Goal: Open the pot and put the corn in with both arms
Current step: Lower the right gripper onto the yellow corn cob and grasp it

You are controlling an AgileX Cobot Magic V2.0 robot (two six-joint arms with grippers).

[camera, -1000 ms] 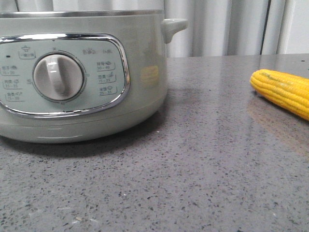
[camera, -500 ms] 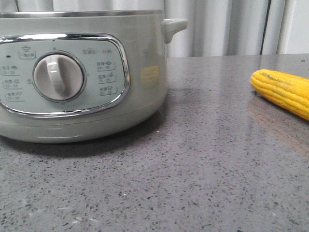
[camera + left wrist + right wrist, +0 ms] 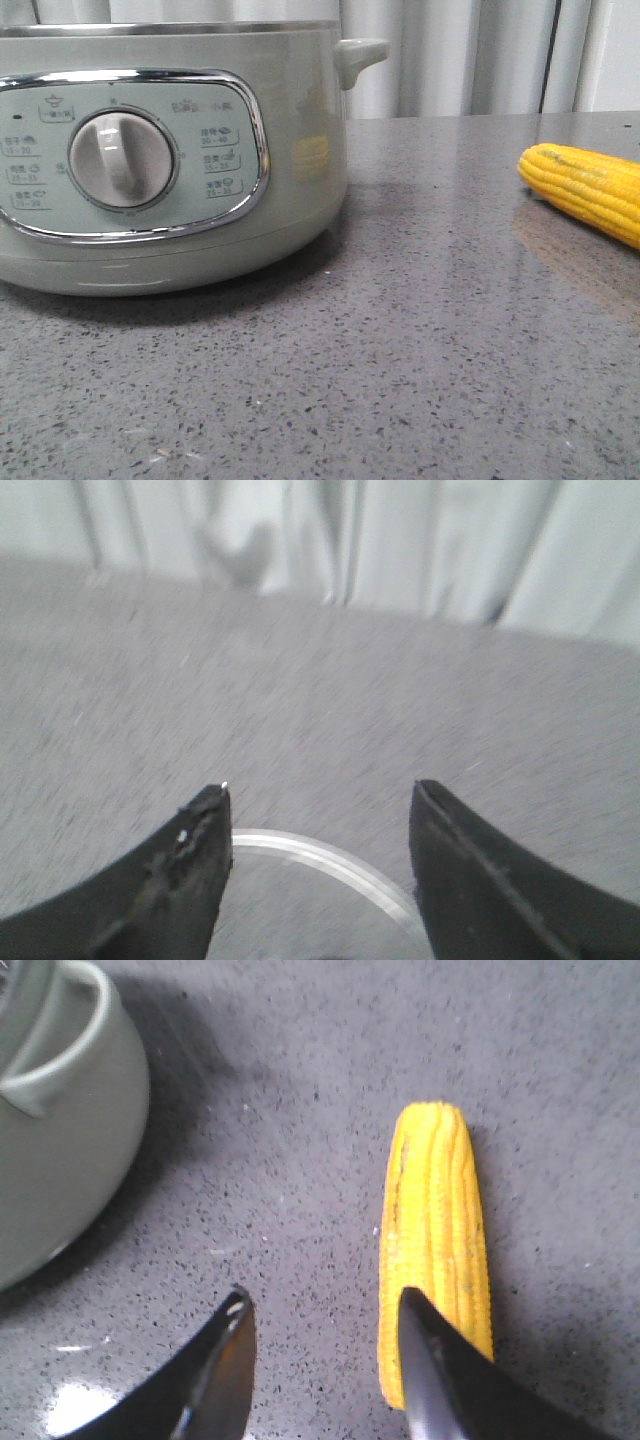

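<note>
Corn lengthwise, tip toward pot

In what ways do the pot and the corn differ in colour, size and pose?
The pot is pale green; the corn is bright yellow. The pot is far larger than the corn. The pot stands upright, while the corn lies on its side. Both rest on the grey table.

On the pot I face, control panel labels ring the dial: small Chinese characters with number ranges, too blurred to read for sure.
</note>
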